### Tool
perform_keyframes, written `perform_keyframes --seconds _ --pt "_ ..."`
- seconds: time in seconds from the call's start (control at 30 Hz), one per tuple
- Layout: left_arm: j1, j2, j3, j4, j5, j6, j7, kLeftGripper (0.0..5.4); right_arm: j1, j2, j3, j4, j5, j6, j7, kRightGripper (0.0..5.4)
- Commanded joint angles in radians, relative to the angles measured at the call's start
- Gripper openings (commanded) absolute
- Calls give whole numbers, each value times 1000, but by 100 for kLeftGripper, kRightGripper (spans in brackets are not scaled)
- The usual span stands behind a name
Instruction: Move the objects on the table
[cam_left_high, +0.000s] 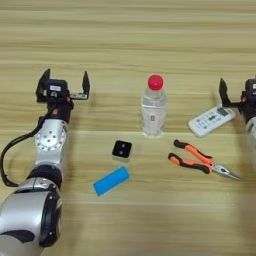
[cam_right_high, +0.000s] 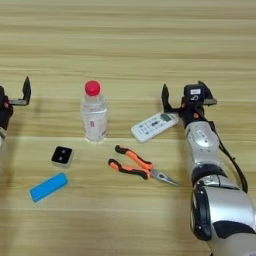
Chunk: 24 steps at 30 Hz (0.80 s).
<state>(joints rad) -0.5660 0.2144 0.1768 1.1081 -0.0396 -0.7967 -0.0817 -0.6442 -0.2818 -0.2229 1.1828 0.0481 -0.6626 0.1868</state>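
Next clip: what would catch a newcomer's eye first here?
The clear plastic bottle with red cap stands upright mid-table, the tallest thing there. Right of it lies the white rectangular remote control, with the open right gripper at its far end, and nearer the robot the orange-and-black needle-nose pliers. The left gripper is open at far left.

Showing a light-brown table (cam_left_high: 125, 30) striped with horizontal grain. Carrying a clear bottle (cam_left_high: 153, 112) with a red cap (cam_left_high: 155, 81), a white remote (cam_left_high: 211, 120), pliers (cam_left_high: 197, 159) with orange-and-black handles, a small black-and-white square (cam_left_high: 122, 149), and a bright blue block (cam_left_high: 111, 180).
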Motion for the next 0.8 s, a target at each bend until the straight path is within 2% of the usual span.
perform_keyframes --seconds 0.03,0.1,0.27,0.43,0.67,0.8 --pt "-18 -8 -15 -1 24 2 23 540 -1 -3 -29 -46 75 -37 119 539" --pt "-17 -12 -20 -1 29 3 33 540 12 5 -45 -94 143 -27 241 539" --pt "-17 -16 -27 -5 34 4 43 540 85 -4 -15 -269 227 24 467 539" --pt "-19 -14 -25 -2 35 7 45 540 253 -44 44 -560 294 135 657 539" --pt "-20 -11 -22 1 33 8 46 540 495 -156 155 -922 336 312 854 539" --pt "-23 -13 -24 3 35 8 48 540 569 -210 197 -1001 319 363 918 539"
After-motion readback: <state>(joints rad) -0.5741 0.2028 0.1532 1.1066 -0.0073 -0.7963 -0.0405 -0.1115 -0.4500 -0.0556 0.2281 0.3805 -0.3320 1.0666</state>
